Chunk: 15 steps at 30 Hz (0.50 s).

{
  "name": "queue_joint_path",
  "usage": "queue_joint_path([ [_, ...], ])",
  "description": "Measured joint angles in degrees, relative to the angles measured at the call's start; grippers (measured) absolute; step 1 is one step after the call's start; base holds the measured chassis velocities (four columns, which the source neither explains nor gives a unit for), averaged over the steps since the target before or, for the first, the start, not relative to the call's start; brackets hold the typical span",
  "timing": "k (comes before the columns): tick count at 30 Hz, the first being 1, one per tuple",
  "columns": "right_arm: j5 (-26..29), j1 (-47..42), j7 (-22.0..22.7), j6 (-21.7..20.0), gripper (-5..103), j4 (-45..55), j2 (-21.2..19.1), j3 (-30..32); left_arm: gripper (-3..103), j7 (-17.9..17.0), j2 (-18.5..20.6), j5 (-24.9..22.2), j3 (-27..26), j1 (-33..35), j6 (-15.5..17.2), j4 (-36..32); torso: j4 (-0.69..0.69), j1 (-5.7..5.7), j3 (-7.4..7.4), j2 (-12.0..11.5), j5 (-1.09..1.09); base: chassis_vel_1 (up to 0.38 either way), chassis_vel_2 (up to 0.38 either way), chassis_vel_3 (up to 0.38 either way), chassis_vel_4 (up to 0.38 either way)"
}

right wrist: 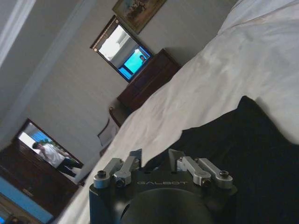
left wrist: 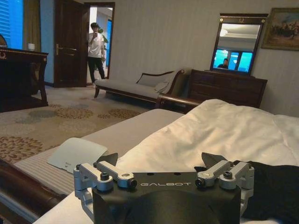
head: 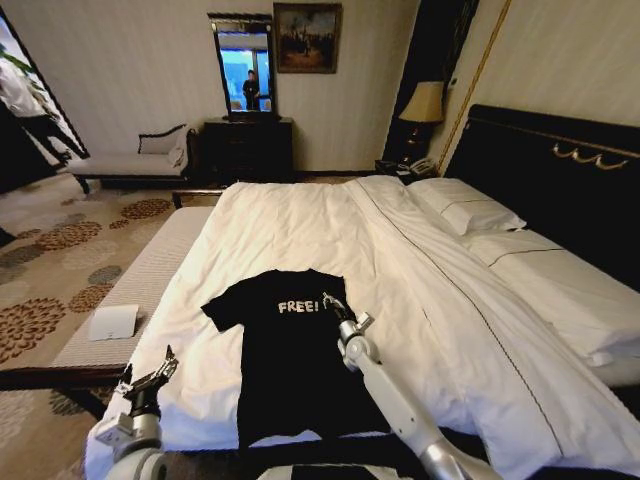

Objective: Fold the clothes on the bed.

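The black T-shirt (head: 290,350) lies flat, "FREE!" lettering up, on the white bed (head: 300,225) in the lower centre of the head view. The right gripper (head: 338,308) hovers over the shirt's right shoulder, fingers just starting to open. The left gripper (head: 150,380) sits at the lower left by the bed's corner, fingers open and empty.

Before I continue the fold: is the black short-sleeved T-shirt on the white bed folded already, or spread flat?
Mostly spread flat. The black short-sleeved T-shirt lies chest-up on the white bed, left sleeve out, right sleeve folded in, "FREE!" lettering showing, no other fold visible.
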Motion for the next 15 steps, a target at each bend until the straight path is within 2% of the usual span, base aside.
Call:
queue_joint_path([
  [1,0.3,-0.7,0.3,0.0,37,1.0,-0.1,0.2,100,0.0,0.0,0.0,0.1,-0.1,0.1,0.0,0.0,0.0,0.0,0.0,0.0,0.0,0.0,0.0,0.0],
  [2,0.3,-0.7,0.3,0.0,37,1.0,-0.1,0.2,100,0.0,0.0,0.0,0.1,-0.1,0.1,0.0,0.0,0.0,0.0,0.0,0.0,0.0,0.0,0.0,0.0],
  [4,0.7,-2.6,2.2,-0.1,48,3.2,-0.2,1.4,100,-0.1,0.0,0.1,0.3,-0.4,0.4,-0.1,0.0,0.0,0.0,0.0,0.0,0.0,0.0,0.0,0.0],
  [7,0.8,-3.7,3.9,-0.1,54,4.4,-0.2,2.8,100,-0.1,0.2,-0.3,0.6,-0.7,1.2,-0.1,0.0,0.0,0.0,0.0,0.0,0.0,0.0,0.0,0.0],
  [10,-0.6,-5.6,6.7,0.6,70,7.9,0.1,7.0,100,-0.6,1.0,-4.5,0.9,-2.2,5.2,0.4,0.0,0.0,0.0,0.0,0.0,0.0,0.0,0.0,0.0],
  [12,-1.3,-6.0,7.1,0.8,70,8.5,0.1,7.8,100,-1.0,1.4,-6.2,0.9,-2.9,6.4,0.6,0.01,0.0,0.0,0.0,0.0,0.0,0.0,0.0,0.0],
  [15,-6.2,-8.9,9.4,2.2,86,12.0,0.4,12.3,100,-2.0,4.5,-13.4,0.6,-8.3,11.7,2.7,0.0,0.0,0.0,0.0,-0.01,0.0,0.0,0.0,0.0],
])
